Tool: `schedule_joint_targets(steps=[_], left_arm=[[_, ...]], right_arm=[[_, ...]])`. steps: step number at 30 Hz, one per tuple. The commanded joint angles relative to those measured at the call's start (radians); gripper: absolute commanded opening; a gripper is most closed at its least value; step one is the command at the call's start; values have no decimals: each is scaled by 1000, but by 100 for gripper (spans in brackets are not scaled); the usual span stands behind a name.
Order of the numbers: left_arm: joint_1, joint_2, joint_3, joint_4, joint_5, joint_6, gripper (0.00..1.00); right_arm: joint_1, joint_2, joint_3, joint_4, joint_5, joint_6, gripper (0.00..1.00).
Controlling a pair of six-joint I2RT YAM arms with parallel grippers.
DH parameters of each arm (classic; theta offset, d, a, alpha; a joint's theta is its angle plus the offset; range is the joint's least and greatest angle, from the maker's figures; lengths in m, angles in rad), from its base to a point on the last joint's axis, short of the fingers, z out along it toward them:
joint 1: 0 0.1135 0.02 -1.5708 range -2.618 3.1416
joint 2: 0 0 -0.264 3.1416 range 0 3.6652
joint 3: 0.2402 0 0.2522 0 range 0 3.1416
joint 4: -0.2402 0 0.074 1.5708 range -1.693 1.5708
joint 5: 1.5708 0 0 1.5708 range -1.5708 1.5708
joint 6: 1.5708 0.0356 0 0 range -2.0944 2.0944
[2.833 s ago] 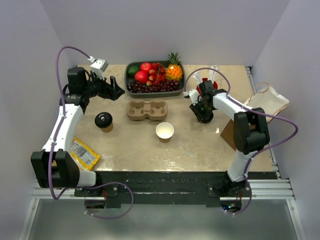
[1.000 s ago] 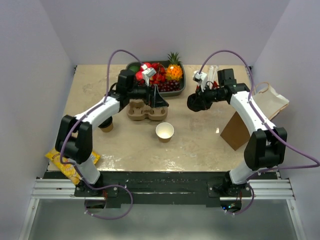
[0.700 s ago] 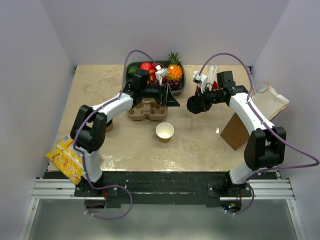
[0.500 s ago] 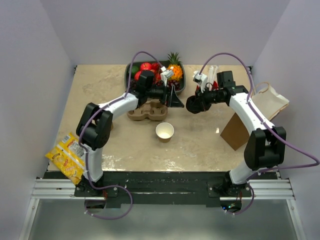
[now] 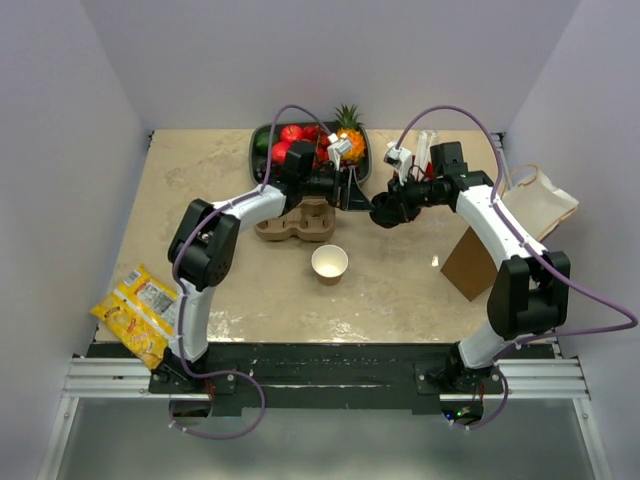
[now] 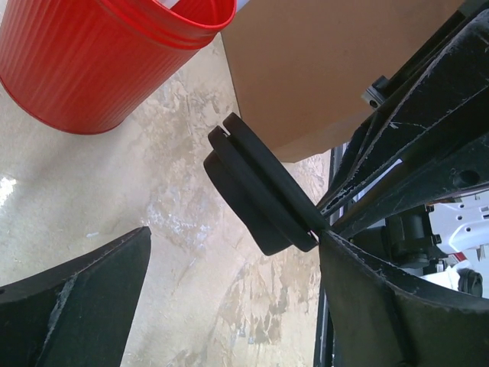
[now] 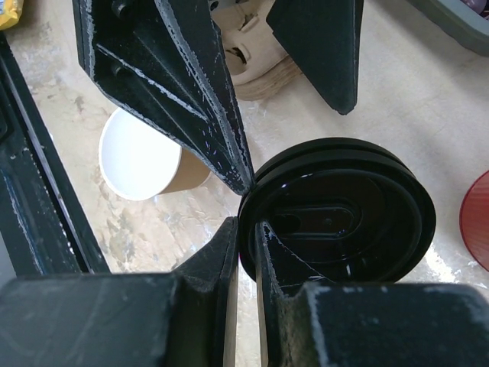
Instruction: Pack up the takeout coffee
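Showing only the black lid's (image 6: pixel 260 193) edge, left wrist view hides its face.

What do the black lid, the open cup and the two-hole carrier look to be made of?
The lid seems to be plastic: glossy black, with moulded ridges that catch reflections. The cup is likely paper: kraft-brown outside, matte cream-white inside, with a thin wall. The carrier is probably moulded pulp or cardboard: dull tan with rounded, formed edges and no shine.

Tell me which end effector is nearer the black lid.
Right: the right end effector pinches the black lid by its rim; the left end effector is open, tips close by.
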Motion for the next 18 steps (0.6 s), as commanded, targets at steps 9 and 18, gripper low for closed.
schedule_joint_targets(steps=[9, 18], left_arm=[[-13, 40, 48, -4, -18, -5, 93], [-13, 55, 52, -46, -47, 28, 93]], right_arm=[[3, -21, 42, 32, -21, 45, 6], [3, -26, 22, 55, -12, 73, 6]])
